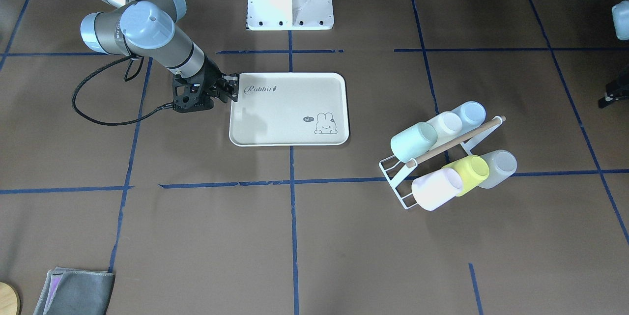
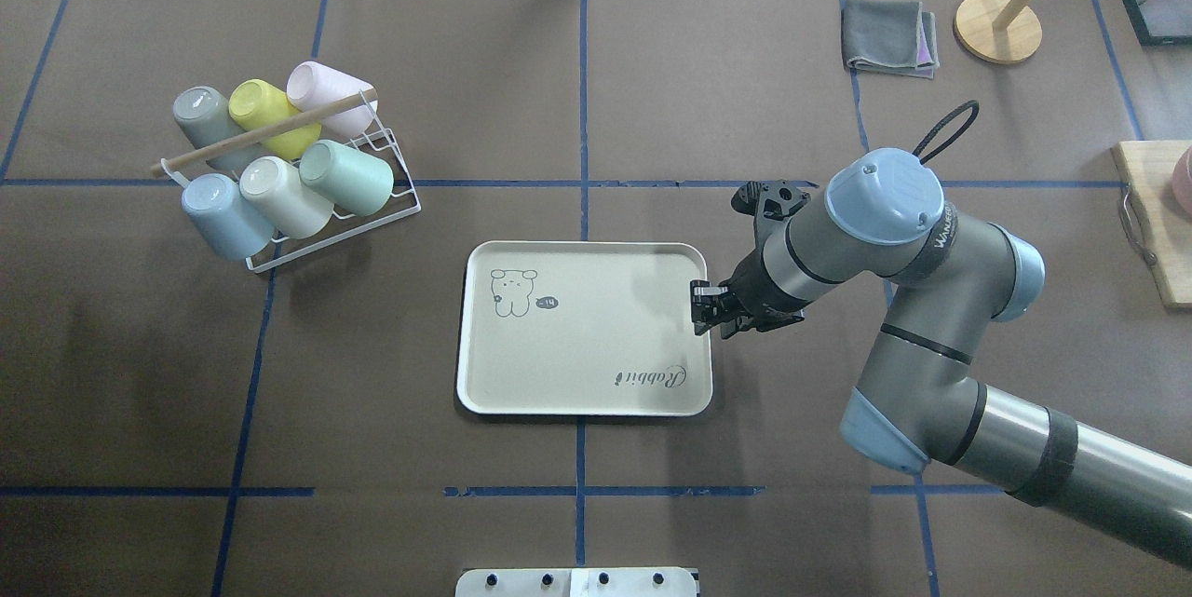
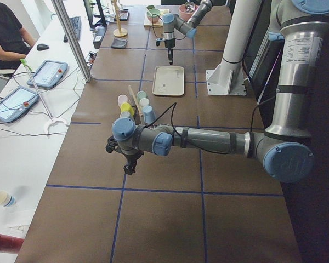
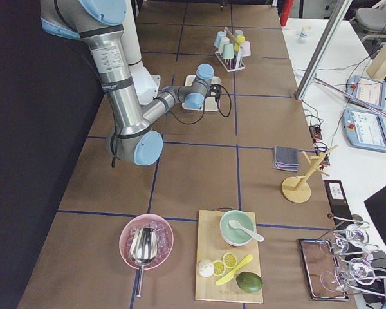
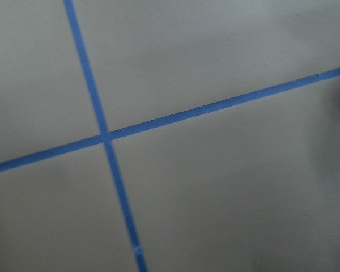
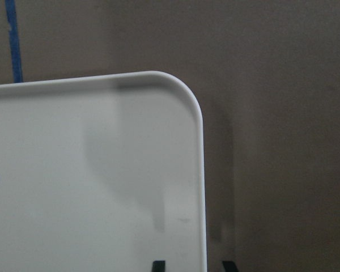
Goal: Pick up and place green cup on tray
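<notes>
The pale mint-green cup (image 1: 414,140) (image 2: 346,176) lies on its side in a white wire rack (image 2: 391,215) on the table's left half, at the end of the rack's near row. The cream "Rabbit" tray (image 1: 290,108) (image 2: 582,341) lies empty at the table's middle. My right gripper (image 2: 700,308) (image 1: 235,88) hangs barely open just above the tray's right rim. In the right wrist view (image 6: 191,265) its tips stand on either side of the rim (image 6: 201,170). My left gripper (image 3: 129,167) points down over bare table far from the rack, and I cannot tell if it is open or shut.
The rack also holds a yellow-green cup (image 2: 264,108), a light blue cup (image 2: 214,210), a cream cup (image 2: 279,195), a grey one and a pink one under a wooden bar (image 2: 265,133). A grey cloth (image 2: 889,36) and a wooden stand (image 2: 998,27) sit at the far right.
</notes>
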You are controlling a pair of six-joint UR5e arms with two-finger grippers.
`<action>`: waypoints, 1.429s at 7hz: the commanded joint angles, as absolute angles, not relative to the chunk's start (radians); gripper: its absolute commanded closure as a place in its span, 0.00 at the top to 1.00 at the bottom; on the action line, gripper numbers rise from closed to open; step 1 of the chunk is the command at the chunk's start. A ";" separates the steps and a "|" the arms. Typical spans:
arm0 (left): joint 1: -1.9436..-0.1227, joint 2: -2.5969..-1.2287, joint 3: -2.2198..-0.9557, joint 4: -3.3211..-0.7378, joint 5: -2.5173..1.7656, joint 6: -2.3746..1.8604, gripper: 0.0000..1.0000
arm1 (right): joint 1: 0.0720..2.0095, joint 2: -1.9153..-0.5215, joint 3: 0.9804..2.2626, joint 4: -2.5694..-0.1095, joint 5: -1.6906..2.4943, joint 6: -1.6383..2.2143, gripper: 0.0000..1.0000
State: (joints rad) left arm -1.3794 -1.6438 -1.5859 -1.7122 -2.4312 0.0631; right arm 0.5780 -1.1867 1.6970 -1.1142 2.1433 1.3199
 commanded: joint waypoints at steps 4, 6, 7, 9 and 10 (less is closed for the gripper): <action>-1.155 -1.715 -1.924 -1.704 -2.268 -0.158 1.00 | 0.664 -1.288 1.811 -1.118 2.160 1.319 1.00; -1.027 -1.829 -2.041 -1.512 -2.156 -0.161 1.00 | 0.687 -1.321 1.825 -1.117 2.160 1.319 1.00; -0.949 -1.933 -2.066 -1.342 -2.095 -0.158 1.00 | 0.692 -1.344 1.842 -1.117 2.160 1.319 1.00; -0.719 -2.075 -2.074 -1.169 -1.793 -0.090 1.00 | 0.706 -1.399 1.885 -1.117 2.157 1.319 1.00; -0.645 -2.097 -2.069 -1.148 -1.704 -0.007 1.00 | 0.718 -1.405 1.893 -1.117 2.158 1.319 1.00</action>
